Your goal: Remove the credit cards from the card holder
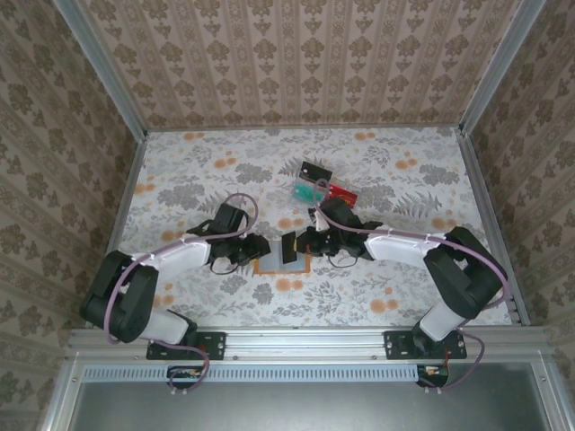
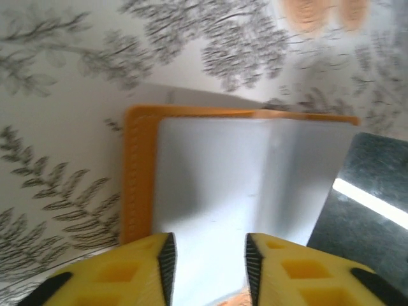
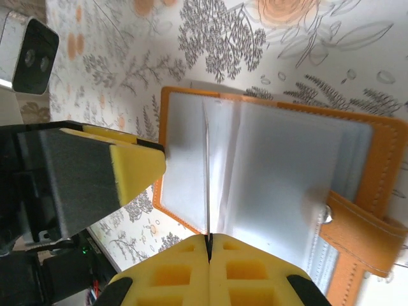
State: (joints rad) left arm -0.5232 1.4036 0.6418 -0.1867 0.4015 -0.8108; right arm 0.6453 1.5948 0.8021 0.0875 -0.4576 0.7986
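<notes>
The orange card holder (image 1: 280, 264) lies open on the table between the two arms, its clear pockets (image 3: 274, 185) facing up and its snap strap (image 3: 357, 229) off to one side. My right gripper (image 3: 209, 241) is shut on a thin black card (image 3: 207, 178), seen edge-on and standing upright over the holder. That card (image 2: 363, 210) is the dark sheet at the right of the left wrist view. My left gripper (image 2: 207, 255) is open, with its jaws apart over the holder's pale pocket (image 2: 217, 178). A black card (image 1: 315, 171), a teal card (image 1: 308, 191) and a red card (image 1: 341, 192) lie further back.
The floral table cover (image 1: 180, 180) runs to patterned walls on three sides. The left gripper's yellow finger (image 3: 131, 169) hangs close over the holder's left edge, near my right gripper (image 1: 296, 244). The loose cards lie just behind the right arm's wrist.
</notes>
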